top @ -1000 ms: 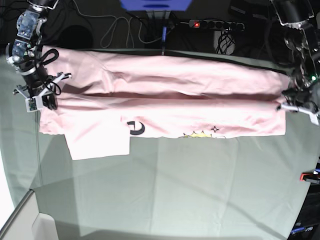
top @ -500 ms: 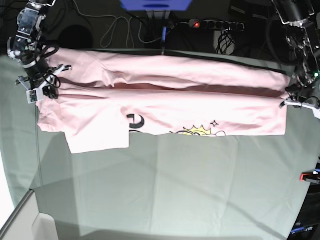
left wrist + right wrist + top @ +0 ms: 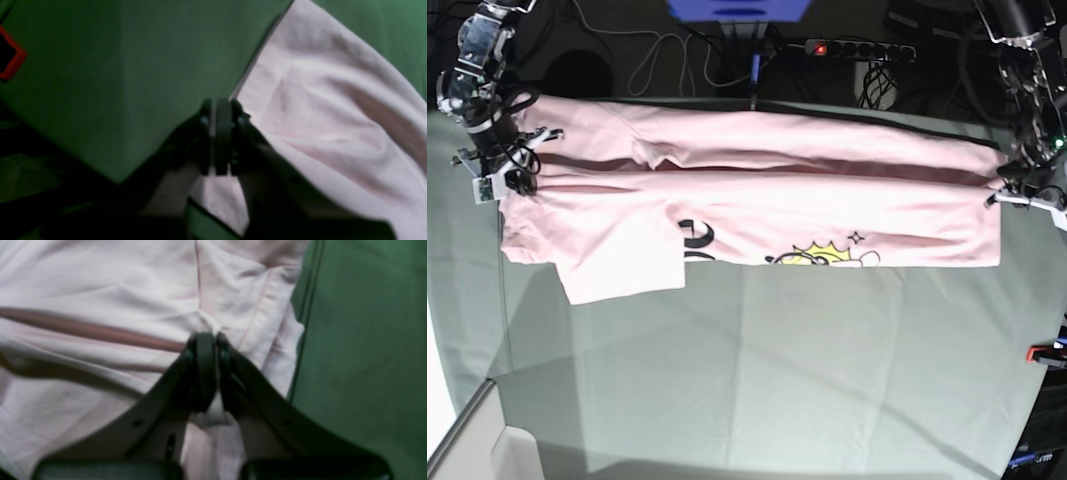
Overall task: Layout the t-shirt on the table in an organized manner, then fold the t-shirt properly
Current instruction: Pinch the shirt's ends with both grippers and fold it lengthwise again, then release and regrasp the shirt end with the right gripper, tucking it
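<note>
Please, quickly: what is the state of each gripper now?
Left gripper: closed on the t-shirt edge.
Right gripper: closed, pinching the t-shirt fabric.

You are looking at a pale pink t-shirt lying on the pale grey-green table. Near the t-shirt's lower edge, black lettering is showing, and to its right a yellow-and-black cartoon print. Both wrist views are rendering the table as darker green. A red clamp is showing at the table's right edge.
</note>
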Robot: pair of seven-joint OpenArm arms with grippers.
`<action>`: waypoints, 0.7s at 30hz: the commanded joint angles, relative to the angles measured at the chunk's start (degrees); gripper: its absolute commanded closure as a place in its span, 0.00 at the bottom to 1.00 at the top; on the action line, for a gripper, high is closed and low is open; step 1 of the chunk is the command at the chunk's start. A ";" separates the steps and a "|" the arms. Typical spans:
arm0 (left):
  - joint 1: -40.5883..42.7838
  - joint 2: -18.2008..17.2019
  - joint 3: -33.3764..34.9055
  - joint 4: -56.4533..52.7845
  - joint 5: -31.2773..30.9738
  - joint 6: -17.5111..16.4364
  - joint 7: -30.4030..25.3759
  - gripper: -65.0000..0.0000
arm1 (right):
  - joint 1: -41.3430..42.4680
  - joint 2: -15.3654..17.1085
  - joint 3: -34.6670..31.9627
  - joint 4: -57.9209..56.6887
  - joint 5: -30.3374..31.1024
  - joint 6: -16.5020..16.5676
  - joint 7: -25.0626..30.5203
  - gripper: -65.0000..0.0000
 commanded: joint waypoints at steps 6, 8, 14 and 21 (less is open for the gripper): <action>-0.49 -1.04 -0.59 0.90 0.52 0.56 -1.87 1.00 | -1.16 0.97 0.20 0.74 0.48 -0.47 0.90 1.00; -0.49 -0.95 -0.59 0.90 0.52 0.56 -1.87 1.00 | -1.43 0.97 0.20 0.74 0.48 -0.47 0.82 1.00; -0.58 -0.95 -0.59 0.81 0.52 0.56 -1.52 0.99 | -1.43 0.88 0.20 0.74 0.40 -0.47 0.64 0.92; -0.49 0.28 -0.59 0.90 0.52 0.56 -1.17 0.75 | -1.43 0.88 1.34 1.27 0.48 -0.47 0.82 0.60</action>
